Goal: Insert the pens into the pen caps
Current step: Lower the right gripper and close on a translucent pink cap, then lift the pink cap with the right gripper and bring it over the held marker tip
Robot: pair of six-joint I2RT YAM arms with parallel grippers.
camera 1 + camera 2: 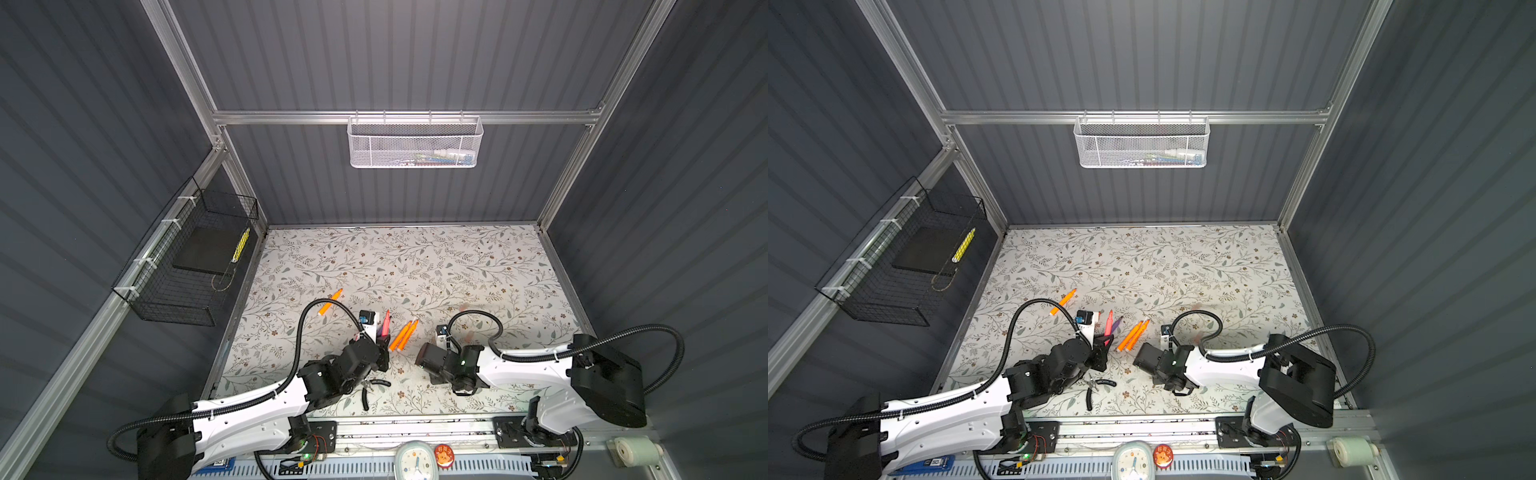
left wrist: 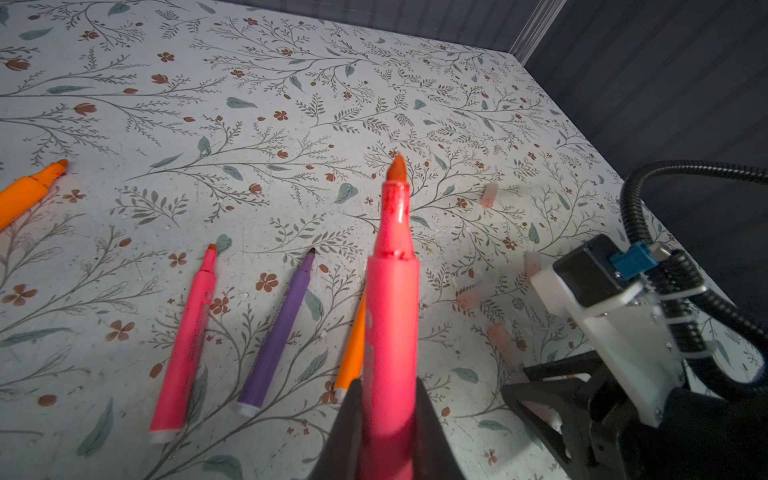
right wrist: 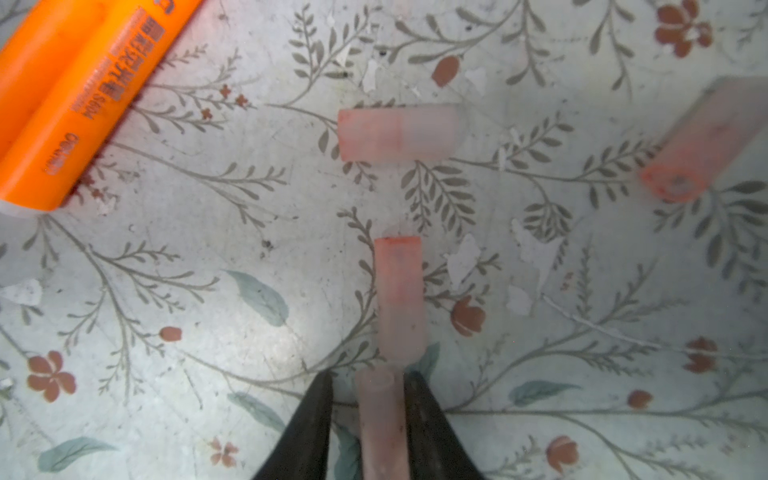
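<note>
While left pincer (image 2: 386, 382) clamps 1 pink pen (image 2: 392, 299), right pincer (image 3: 371, 376) straddles 1 cap (image 3: 380, 419) of 5, grip unclear.

Pliers (image 1: 379, 382), white mesh basket (image 1: 374, 146), black wire basket (image 1: 174, 301) — clock (image 1: 415, 461)

My left arm (image 1: 249, 409) reaches forward from its near base toward the middle, wrist held low. The left gripper (image 2: 388, 382) is clamped tight on a pink pen (image 2: 390, 299) that sticks out ahead of it. My right arm (image 1: 528, 363) folds inward from its side, wrist pointing down. The right gripper (image 3: 370, 378) straddles a pale cap (image 3: 380, 424), one finger (image 3: 419, 415) touching it and a sliver of gap at the other.
</note>
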